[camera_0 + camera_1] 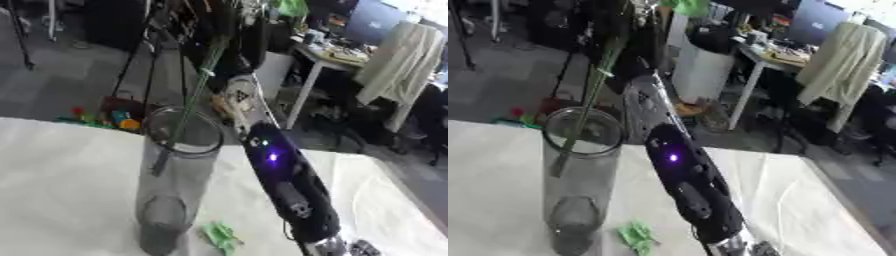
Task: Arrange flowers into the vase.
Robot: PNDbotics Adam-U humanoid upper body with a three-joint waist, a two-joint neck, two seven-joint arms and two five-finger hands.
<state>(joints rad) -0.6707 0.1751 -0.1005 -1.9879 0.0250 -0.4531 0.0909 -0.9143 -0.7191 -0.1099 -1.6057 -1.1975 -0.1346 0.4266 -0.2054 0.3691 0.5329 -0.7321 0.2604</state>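
A tall clear glass vase [175, 190] stands on the white table [61, 190]. A thin green flower stem [197, 95] slants down into its mouth, and the lower end reaches partway inside. My right arm [289, 190] rises from the lower right, with a purple light on the forearm. Its dark hand [627, 50] is high above the vase at the stem's upper part and seems closed round it, though blur hides the fingers. Green foliage [684, 6] shows at the top edge. My left hand is out of view.
A small green leaf scrap [220, 235] lies on the table by the vase's base. Beyond the table's far edge are a white desk [328, 60], a hanging light coat [402, 60], stands and colourful items on the floor [114, 117].
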